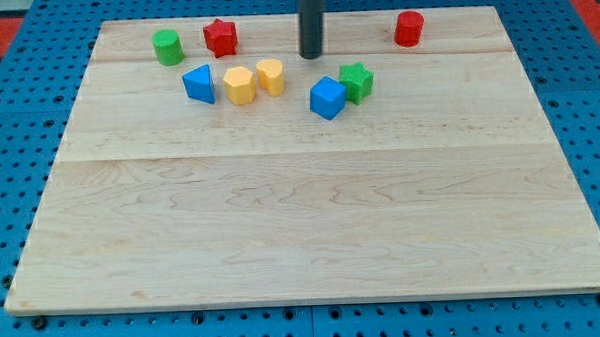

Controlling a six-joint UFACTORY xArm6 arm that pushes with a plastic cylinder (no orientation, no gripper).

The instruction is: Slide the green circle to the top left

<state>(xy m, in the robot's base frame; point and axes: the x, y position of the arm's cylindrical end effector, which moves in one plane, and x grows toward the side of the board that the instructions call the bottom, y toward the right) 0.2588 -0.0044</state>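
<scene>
The green circle (168, 47) is a short green cylinder near the view's top left of the wooden board (302, 218). A red star (219, 36) stands just to its right. My tip (310, 55) is the lower end of a dark rod coming down from the view's top centre. It rests on the board well to the right of the green circle, above and between the yellow heart (271, 76) and the blue cube (328, 97). It touches no block.
A blue triangle (200, 84) and a yellow hexagon (239, 86) lie below the red star. A green star (356, 81) touches the blue cube. A red cylinder (409, 29) stands at the top right. Blue pegboard surrounds the board.
</scene>
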